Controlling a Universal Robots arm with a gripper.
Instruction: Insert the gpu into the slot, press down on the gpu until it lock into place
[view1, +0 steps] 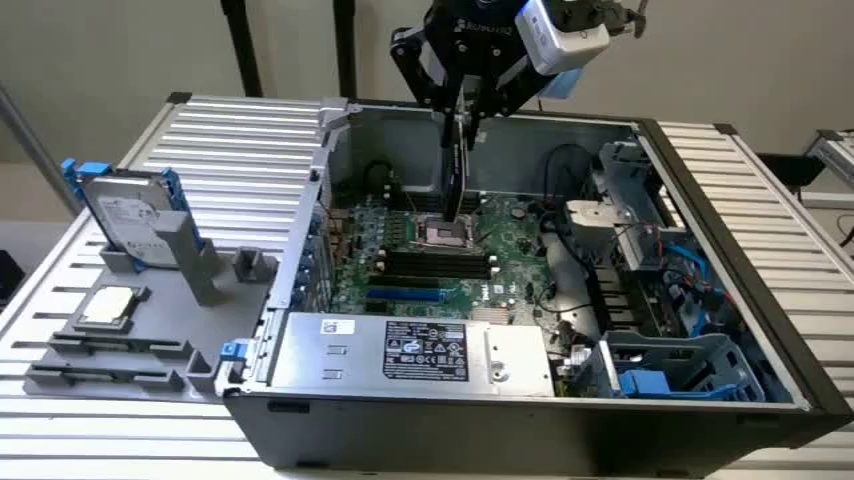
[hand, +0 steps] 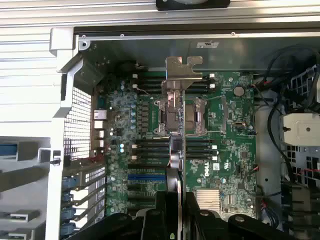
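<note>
The open computer case (view1: 441, 450) is lying on its side on the ribbed table, with the green main board (view1: 514, 235) facing up inside it. The graphics card (view1: 461, 165) is hanging on edge inside the case, over the middle of the board near the processor socket (view1: 447, 232). In the wrist view its silver end bracket (hand: 183, 75) is pointing away from the fingers, toward the case's far wall. The gripper (view1: 463, 112) is clamping the card by its upper end, one finger pressing on each face.

The blue slot (view1: 404, 296) is sitting empty nearer the case's front wall, beyond the black memory slots (view1: 430, 265), well apart from the card. In the wrist view the blue slot (hand: 146, 177) is lying off to one side of the card's edge and running crosswise to it.

The job looks to be at the carrying stage: nothing is seated or pressed yet. Seating would call for turning the card so its long connector edge is facing down, parallel to the blue strip and directly over it.
</note>
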